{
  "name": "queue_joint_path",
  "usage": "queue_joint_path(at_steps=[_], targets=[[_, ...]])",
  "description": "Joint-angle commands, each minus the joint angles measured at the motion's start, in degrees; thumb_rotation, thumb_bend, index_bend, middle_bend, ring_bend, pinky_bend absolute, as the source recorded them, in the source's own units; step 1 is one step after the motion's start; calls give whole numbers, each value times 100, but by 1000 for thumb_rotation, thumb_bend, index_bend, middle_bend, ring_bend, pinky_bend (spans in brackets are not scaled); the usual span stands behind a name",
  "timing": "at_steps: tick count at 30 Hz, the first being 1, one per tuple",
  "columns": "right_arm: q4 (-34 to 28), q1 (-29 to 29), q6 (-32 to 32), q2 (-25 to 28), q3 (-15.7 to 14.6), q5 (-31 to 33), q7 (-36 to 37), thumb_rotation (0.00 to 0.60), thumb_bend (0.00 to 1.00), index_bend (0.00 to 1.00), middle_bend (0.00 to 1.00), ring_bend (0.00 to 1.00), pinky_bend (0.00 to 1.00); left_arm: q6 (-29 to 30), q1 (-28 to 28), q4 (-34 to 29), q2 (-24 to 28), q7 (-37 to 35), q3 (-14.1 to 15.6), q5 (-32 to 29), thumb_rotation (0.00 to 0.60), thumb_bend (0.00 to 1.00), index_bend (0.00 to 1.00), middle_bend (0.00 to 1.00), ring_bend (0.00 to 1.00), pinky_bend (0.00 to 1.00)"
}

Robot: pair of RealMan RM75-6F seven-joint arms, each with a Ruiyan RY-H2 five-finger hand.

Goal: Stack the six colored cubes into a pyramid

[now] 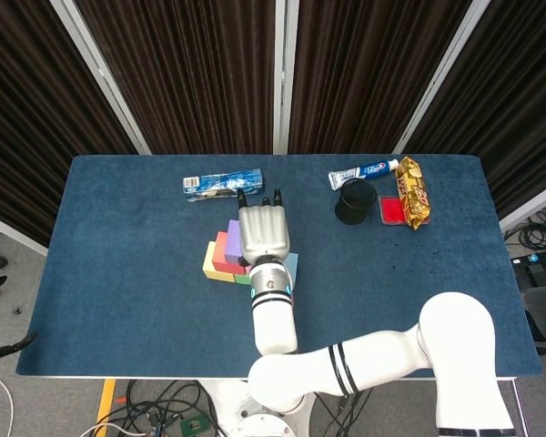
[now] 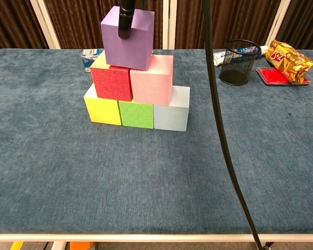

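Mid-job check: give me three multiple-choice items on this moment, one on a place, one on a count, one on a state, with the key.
1. Where does the purple cube sit?
A. on the red and pink cubes
B. beside the yellow cube on the table
C. inside the mesh cup

2. How many cubes form the bottom row?
A. two
B. three
C. four

3. What is the right hand doing?
A. lying flat on the table
B. holding the toothpaste
C. above the stack, a finger on the purple cube

Key: 1 A, it rests across red cube and pink cube. 2 B, yellow, green, pale blue. 3 C, chest view shows a dark finger on its front face.
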Motion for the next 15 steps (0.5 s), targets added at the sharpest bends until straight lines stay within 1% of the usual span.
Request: queue_joint_path(at_steps=[1,15], targets=[[1,-10,-12,-8,22,7,-16,600,63,0,748,193,0,-15,-6,-19,20,-62,18,29,600,0,120,110,0,136],[31,-27,24,-61,128,50,-112,600,63,0,748,193,0,-19,7,-42,65,-154,44,48,600,0,121,110,0,136]])
